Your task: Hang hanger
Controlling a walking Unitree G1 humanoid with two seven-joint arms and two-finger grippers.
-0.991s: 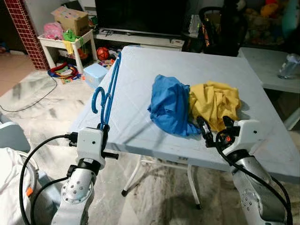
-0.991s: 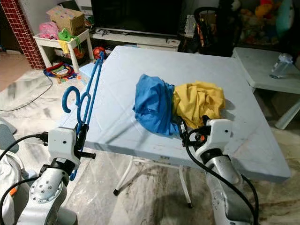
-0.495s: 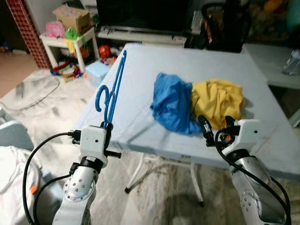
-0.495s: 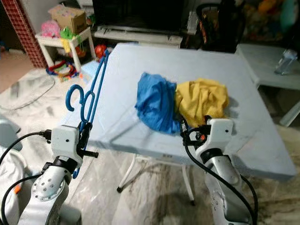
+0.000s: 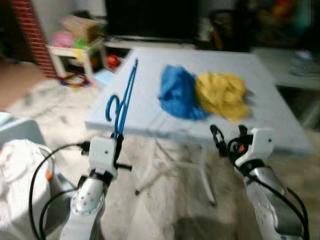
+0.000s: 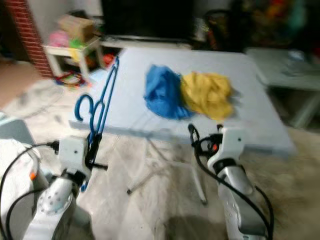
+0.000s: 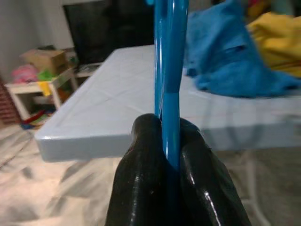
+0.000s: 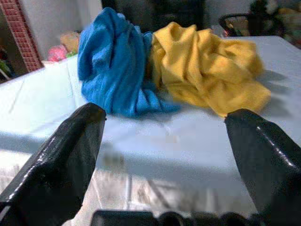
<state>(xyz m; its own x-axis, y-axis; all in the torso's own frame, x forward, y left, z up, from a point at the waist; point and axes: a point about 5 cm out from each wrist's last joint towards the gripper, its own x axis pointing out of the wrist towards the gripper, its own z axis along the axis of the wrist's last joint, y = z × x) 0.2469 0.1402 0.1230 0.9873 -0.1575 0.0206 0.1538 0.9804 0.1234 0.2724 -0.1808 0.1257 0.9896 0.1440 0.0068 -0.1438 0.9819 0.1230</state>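
Head views blurred. Lower left of the left eye frame: left gripper [image 5: 118, 145] clamped tight on the lower end of a blue plastic hanger [image 5: 122, 100], fingers [image 7: 141, 169] pinched flat against the blue bar with no gap visible in the left wrist view. Hanger rising steeply from the gripper toward the upper middle-left of the frame, its hook curling out to the left partway up, its far end reaching over the left edge of a pale blue folding table [image 5: 150, 107]. Not hooked on anything.

Centre of the frame, on the tabletop: a crumpled blue cloth [image 5: 177, 92] touching a crumpled yellow cloth [image 5: 222, 95] just to its right, both heaped loosely.

Lower right of the frame: right gripper [image 5: 229, 137] held in front of the table's near edge, fingers [image 8: 66, 160] spread wide and holding nothing, pointing toward the two cloths across the tabletop in the right wrist view.

Upper left of the frame, blurred: a red brick column [image 5: 35, 35], a small white side table [image 5: 70, 52] with a cardboard box [image 5: 80, 27] and bright toys. Upper middle: a dark television screen [image 5: 150, 20]. Lower left: a white bundle [image 5: 17, 165] beside the left arm. Marbled floor [image 5: 165, 210] under the table.
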